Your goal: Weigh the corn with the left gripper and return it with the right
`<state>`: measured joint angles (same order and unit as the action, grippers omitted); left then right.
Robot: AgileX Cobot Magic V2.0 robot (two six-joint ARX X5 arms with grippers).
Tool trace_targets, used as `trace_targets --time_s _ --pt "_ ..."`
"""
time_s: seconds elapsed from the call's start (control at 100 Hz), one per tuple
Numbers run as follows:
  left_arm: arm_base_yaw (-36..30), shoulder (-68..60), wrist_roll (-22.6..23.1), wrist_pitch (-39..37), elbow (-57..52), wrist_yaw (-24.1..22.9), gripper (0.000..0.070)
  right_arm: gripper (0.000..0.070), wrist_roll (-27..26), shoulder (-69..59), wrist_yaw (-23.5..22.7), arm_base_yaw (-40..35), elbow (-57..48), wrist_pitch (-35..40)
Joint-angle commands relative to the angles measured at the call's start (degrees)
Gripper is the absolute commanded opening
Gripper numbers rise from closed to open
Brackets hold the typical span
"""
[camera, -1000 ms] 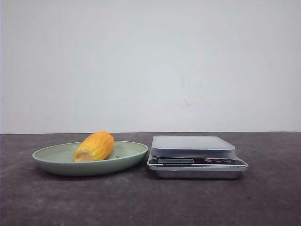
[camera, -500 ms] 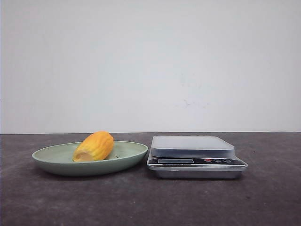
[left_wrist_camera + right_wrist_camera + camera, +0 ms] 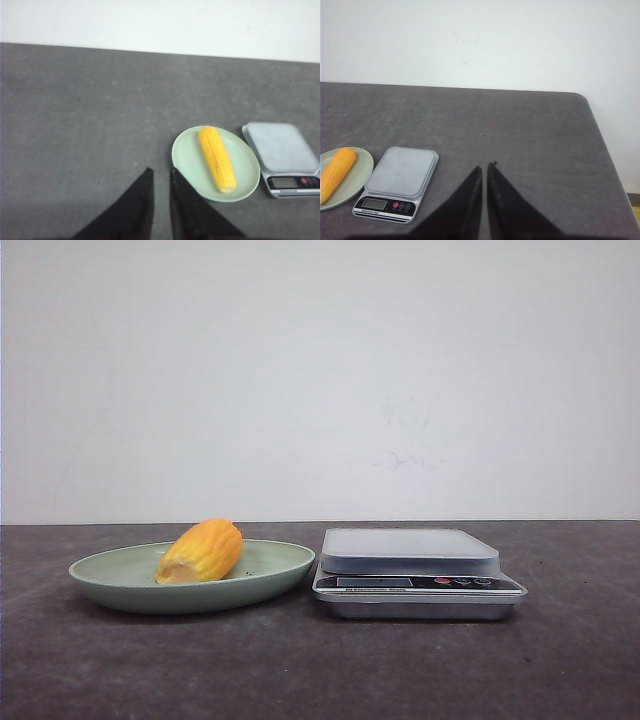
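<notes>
Black left claw [image 3: 161, 175] nearly closed, empty, right claw [image 3: 485, 170] likewise, corn [image 3: 200, 551] in dish [image 3: 120, 575]

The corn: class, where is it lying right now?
In the front view the corn lies in the green dish, left of the scale, on the table's left side.

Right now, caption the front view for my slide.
Corn lying in green dish, scale bare alongside.
</notes>
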<state>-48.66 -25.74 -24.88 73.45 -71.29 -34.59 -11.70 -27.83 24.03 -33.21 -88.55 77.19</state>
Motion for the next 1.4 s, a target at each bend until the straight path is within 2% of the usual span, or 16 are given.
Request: trace_targets --time_s 0.0,0.48,0.58,0.68,0.96,1.07,1.14,1.21,1.25,1.39 --pt "-0.48 -0.02 -0.02 -0.09 -0.63 -0.35 0.0012 0.0009 -0.94 -0.09 0.04 -0.24 -1.14 3.34" --pt "-0.48 0.00 -0.02 -0.17 -0.63 -0.35 0.0012 0.0009 -1.01 -0.09 0.02 -0.28 -1.14 1.90" --pt "1.20 0.59 0.00 0.04 -0.63 -0.35 0.0012 0.0009 -1.01 -0.09 0.02 -0.28 -1.14 1.90" --pt "7.13 0.59 0.00 0.07 -0.59 -0.37 0.0012 0.0009 -1.01 -0.09 0.02 -0.28 -1.14 1.90" --pt "32.46 0.83 0.00 0.00 -0.11 -0.39 0.0012 0.0009 -1.01 -0.09 0.02 -0.28 -1.14 1.90" --pt "39.74 1.49 0.37 -0.66 0.42 -0.39 0.0012 0.0009 -1.01 -0.09 0.00 -0.28 -1.14 1.90" --pt "42.84 2.69 0.50 -4.42 2.54 -0.35 0.0012 0.0009 -1.01 -0.09 0.02 -0.28 -1.14 1.90" --pt "44.96 5.09 1.38 -12.20 7.32 0.70 0.0012 0.0009 -1.01 -0.09 0.00 -0.28 -1.14 1.90" --pt "45.92 6.95 2.34 -17.53 11.08 2.97 0.0012 0.0009 -1.01 -0.09 0.02 -0.28 -1.14 1.90" --pt "47.98 14.93 6.56 -35.71 26.77 16.41 0.0012 0.0009 -1.01 -0.09 0.02 -0.28 -1.14 1.90"
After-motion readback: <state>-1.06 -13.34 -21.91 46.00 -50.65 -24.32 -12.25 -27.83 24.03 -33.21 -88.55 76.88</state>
